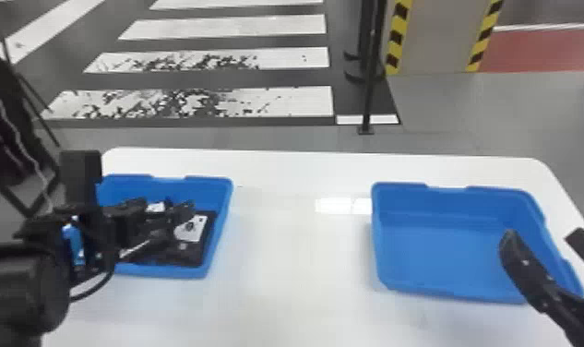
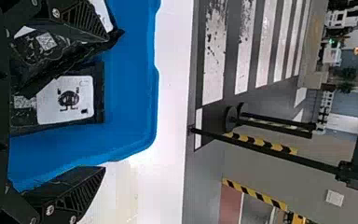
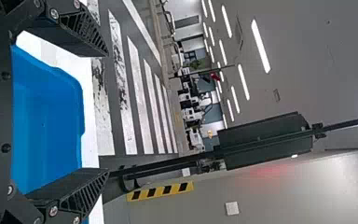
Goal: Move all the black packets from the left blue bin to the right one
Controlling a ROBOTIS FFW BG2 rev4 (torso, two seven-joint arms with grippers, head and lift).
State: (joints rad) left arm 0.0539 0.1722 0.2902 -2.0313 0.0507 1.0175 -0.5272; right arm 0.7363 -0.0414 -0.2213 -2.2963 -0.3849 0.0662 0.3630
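two blue bins [image 1: 220, 230] [image 1: 447, 295] on a white table [image 1: 295, 230].

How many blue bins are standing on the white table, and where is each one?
2. The left bin stands on the table's left side, with black packets inside; the right bin stands on the right side.

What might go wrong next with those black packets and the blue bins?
The black packets overlap in the left bin, so the left fingers might grab two or let one slip. In the left wrist view, one finger crosses that bin's edge and might knock it. The right fingers, near the right bin, might bump its wall if lowered.
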